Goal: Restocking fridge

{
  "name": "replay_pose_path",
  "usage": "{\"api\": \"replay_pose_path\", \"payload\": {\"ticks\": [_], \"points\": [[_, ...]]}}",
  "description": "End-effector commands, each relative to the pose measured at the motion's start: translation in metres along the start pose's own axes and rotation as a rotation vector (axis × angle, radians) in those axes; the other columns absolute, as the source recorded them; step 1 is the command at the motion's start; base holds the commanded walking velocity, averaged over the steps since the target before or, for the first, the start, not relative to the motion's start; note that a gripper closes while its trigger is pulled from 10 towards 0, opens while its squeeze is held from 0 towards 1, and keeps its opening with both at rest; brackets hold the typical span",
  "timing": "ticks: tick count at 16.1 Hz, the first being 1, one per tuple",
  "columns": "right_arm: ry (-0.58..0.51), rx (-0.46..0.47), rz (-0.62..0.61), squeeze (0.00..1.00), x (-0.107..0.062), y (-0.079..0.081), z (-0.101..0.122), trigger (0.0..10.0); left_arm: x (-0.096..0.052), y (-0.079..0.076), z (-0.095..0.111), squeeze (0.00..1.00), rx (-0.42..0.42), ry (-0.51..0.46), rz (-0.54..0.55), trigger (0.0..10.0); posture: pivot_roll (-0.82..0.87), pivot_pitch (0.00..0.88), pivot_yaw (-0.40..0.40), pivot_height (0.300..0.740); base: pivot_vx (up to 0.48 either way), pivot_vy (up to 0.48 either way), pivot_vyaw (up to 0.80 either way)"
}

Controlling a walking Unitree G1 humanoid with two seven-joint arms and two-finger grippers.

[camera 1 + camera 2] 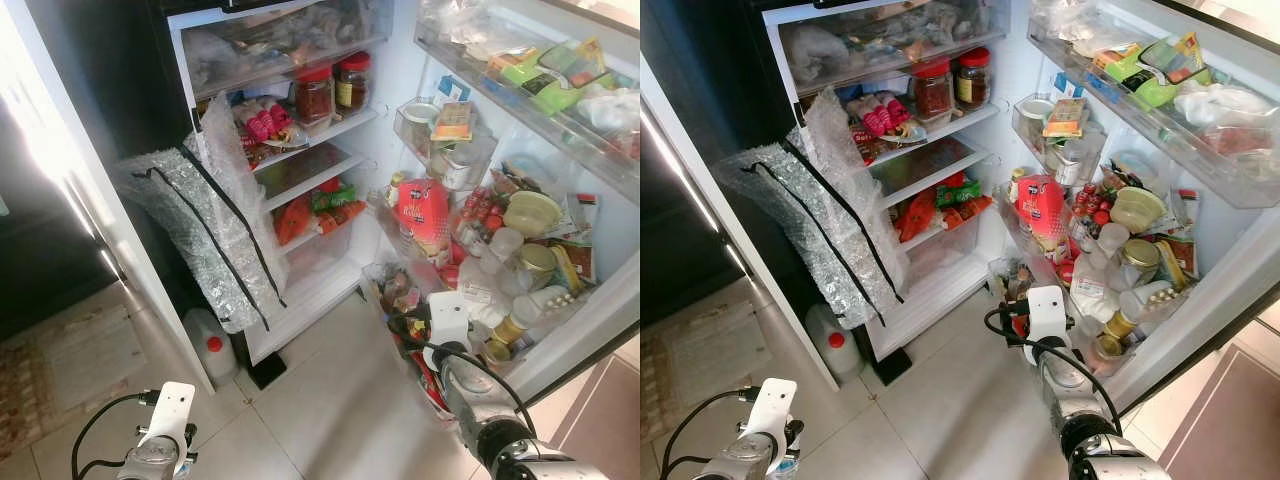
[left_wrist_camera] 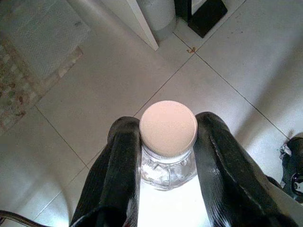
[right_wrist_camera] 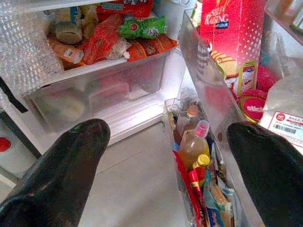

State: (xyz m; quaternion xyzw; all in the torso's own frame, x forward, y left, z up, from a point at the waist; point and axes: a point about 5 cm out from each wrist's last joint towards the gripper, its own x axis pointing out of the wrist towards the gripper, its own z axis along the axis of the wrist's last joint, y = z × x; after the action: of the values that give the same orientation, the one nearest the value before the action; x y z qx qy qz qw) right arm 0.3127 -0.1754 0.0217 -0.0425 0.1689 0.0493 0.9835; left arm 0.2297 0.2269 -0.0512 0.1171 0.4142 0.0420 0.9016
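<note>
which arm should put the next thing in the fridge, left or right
Left, probably. The left gripper is shut on a white-capped jar, ready to shelve. The right gripper is open and empty near the door bin.

Clear glass jar (image 2: 168, 156) with a white lid (upright), clamped between black fingers (image 2: 118, 175).

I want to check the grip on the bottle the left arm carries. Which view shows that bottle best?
The left wrist view: the bottle sits close up, its white cap and clear neck clamped between the left tool's black fingers. Both eye views catch just the left arm's wrist at the bottom edge, the bottle itself barely discernible.
</note>
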Motion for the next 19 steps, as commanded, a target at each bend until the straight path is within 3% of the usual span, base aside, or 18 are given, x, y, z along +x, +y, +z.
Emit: {"api": "replay_pose_path", "payload": {"ticks": [1, 11, 19], "points": [[0.034, -0.006, -0.004, 0.00, -0.0030, -0.0024, -0.0078, 10.0, -0.0001, 0.0009, -0.0014, 0.00, 0.029, 0.008, 0.000, 10.0, 0.03, 0.021, -0.056, 0.740, 0.000, 0.000, 0.00], [0.038, -0.001, -0.003, 0.00, -0.0032, -0.0019, -0.0088, 10.0, -0.0001, 0.0010, -0.0011, 0.00, 0.031, 0.007, 0.000, 10.0, 0.03, 0.020, -0.055, 0.740, 0.000, -0.030, 0.00], [0.044, -0.002, -0.003, 0.00, -0.0037, -0.0018, -0.0103, 10.0, -0.0001, 0.0011, -0.0011, 0.00, 0.028, 0.006, 0.001, 10.0, 0.03, 0.020, -0.055, 0.740, 0.000, -0.412, 0.00]]}}
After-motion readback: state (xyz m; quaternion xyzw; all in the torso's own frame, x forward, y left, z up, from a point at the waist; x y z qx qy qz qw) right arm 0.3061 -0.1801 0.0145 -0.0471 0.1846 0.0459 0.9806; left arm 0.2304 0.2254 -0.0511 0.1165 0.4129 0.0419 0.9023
